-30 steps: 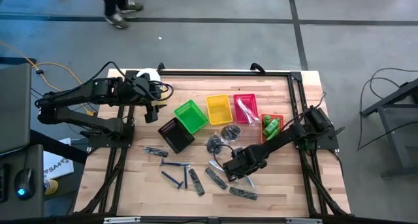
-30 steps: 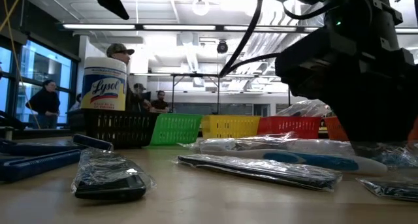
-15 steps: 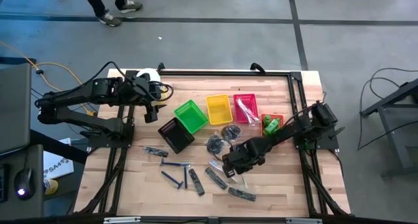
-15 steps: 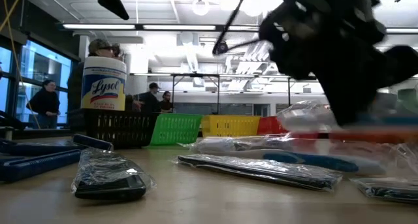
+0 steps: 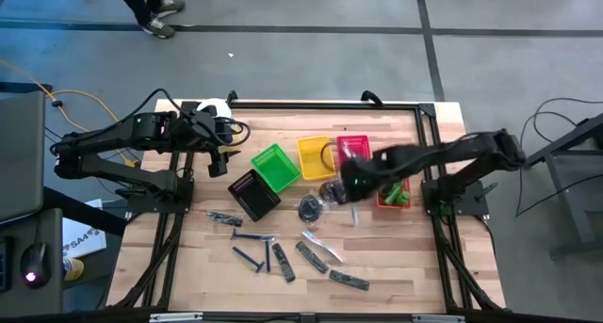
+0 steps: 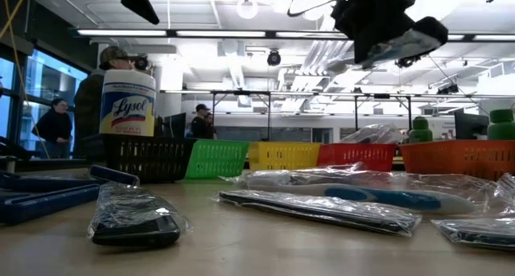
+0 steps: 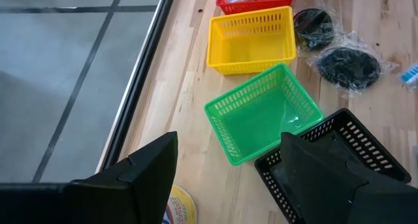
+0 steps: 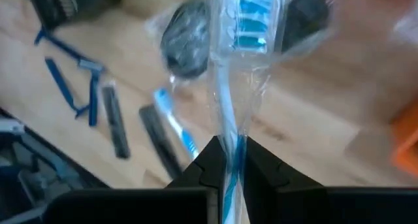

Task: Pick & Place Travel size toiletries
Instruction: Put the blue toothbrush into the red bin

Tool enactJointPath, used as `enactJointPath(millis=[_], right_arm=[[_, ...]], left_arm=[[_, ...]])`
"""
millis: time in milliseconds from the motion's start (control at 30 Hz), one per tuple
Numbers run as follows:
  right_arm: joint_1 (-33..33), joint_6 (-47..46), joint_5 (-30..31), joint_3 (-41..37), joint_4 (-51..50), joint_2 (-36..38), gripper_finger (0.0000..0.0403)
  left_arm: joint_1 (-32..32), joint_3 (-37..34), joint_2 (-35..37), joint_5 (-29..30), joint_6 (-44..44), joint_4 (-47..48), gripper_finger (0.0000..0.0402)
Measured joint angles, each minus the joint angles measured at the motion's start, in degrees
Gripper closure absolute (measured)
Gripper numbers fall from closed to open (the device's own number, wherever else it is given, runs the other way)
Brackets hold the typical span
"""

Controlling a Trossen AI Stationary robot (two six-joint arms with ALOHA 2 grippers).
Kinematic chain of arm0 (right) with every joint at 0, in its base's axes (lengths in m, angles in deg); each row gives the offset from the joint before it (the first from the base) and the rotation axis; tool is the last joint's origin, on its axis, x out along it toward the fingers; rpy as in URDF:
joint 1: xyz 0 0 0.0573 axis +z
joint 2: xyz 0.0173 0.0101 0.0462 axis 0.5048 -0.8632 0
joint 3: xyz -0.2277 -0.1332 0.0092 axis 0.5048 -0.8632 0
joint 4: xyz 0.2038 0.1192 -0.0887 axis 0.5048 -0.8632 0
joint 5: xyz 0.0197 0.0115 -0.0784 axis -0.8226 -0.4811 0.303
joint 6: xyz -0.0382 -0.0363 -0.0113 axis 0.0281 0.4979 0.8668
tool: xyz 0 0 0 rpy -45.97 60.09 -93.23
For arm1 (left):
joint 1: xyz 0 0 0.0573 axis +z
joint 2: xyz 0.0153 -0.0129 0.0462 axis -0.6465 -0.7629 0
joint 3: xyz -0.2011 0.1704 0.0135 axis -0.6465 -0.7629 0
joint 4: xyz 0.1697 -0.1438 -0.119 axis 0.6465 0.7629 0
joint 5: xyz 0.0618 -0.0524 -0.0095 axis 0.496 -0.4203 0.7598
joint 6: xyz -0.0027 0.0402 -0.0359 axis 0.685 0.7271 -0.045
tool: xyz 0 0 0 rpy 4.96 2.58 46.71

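Clear-bagged toothbrush (image 8: 230, 87) is pinched in my right gripper (image 8: 228, 160), jaws clamped on its handle, above the table (image 5: 396, 257) near the red basket (image 5: 354, 144). My left gripper (image 5: 219, 163) waits by the black basket (image 5: 252, 193), jaws spread wide.

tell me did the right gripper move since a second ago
Yes. In the high view the right gripper went from the table's near edge toward the red basket, carrying a wrapped toothbrush.
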Motion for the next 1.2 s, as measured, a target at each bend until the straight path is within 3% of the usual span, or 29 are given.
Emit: enactJointPath(millis=[167,400,600,900,1200], right_arm=[[-8.35,7.10,-0.78,0.00,-3.28,2.22,0.0379],[-19.22,16.83,-7.61,0.04,-2.85,1.16,0.0379],[-25.41,22.56,-7.40,1.13,-3.17,1.08,0.0379],[-30.16,32.97,-4.89,1.60,-3.61,-0.08,0.0379],[-30.58,37.06,-8.64,1.67,-5.11,-5.73,0.0379]], left_arm=[[0.01,0.00,0.00,0.00,-0.09,0.00,0.0142],[0.00,0.00,0.00,0.00,-0.55,-0.01,0.0142],[0.01,0.00,0.00,0.00,-0.57,-0.02,0.0142],[0.02,0.00,0.00,0.11,-0.59,-0.22,0.0142],[0.02,0.00,0.00,0.15,-0.83,-0.22,0.0142]])
